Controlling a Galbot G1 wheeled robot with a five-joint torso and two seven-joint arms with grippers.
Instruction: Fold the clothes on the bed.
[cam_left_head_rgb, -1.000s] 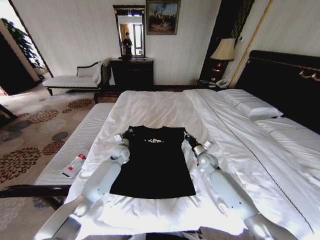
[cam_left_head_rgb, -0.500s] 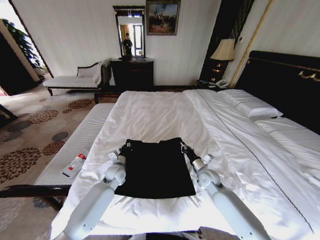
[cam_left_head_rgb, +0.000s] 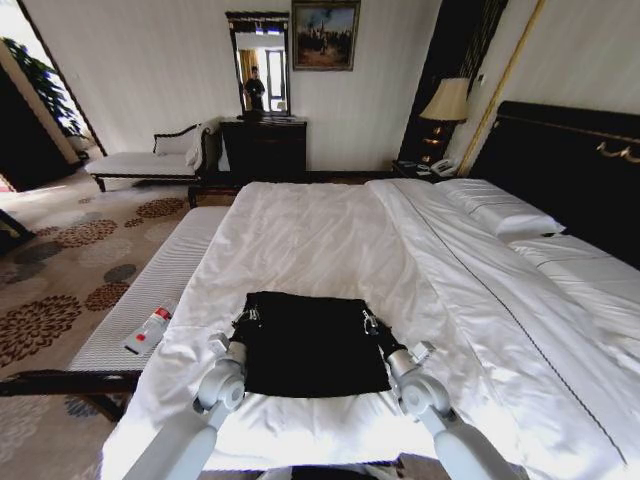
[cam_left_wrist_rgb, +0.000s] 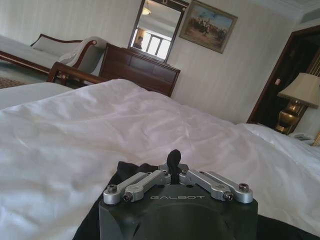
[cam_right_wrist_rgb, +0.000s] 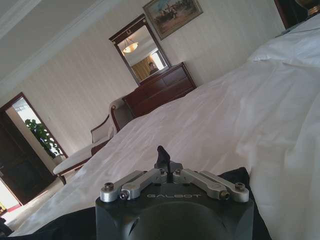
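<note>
Black T-shirt (cam_left_head_rgb: 315, 343) lay near the bed's (cam_left_head_rgb: 330, 225) foot edge; my left gripper (cam_left_head_rgb: 247, 315) and right gripper (cam_left_head_rgb: 370, 322) each pinched a folded corner. I judged lowering both evenly would keep the fold square.

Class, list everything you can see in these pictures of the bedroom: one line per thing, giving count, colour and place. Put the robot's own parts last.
T-shirt: one, black, doubled over on the near part of the bed.
Bed: one, white duvet, dark headboard at right.
Pillows: white, by the headboard.
Bench: one, white cushion, left of the bed.
Bottle: one, clear with red label, lying on the bench.
Dresser: one, dark wood, far wall, mirror above.
Painting: one, framed, far wall.
Lamp: one, cream shade, beside the headboard.
Chaise: one, white, far left.
Left gripper: fingers shut on the T-shirt's left edge.
Right gripper: fingers shut on its right edge.
</note>
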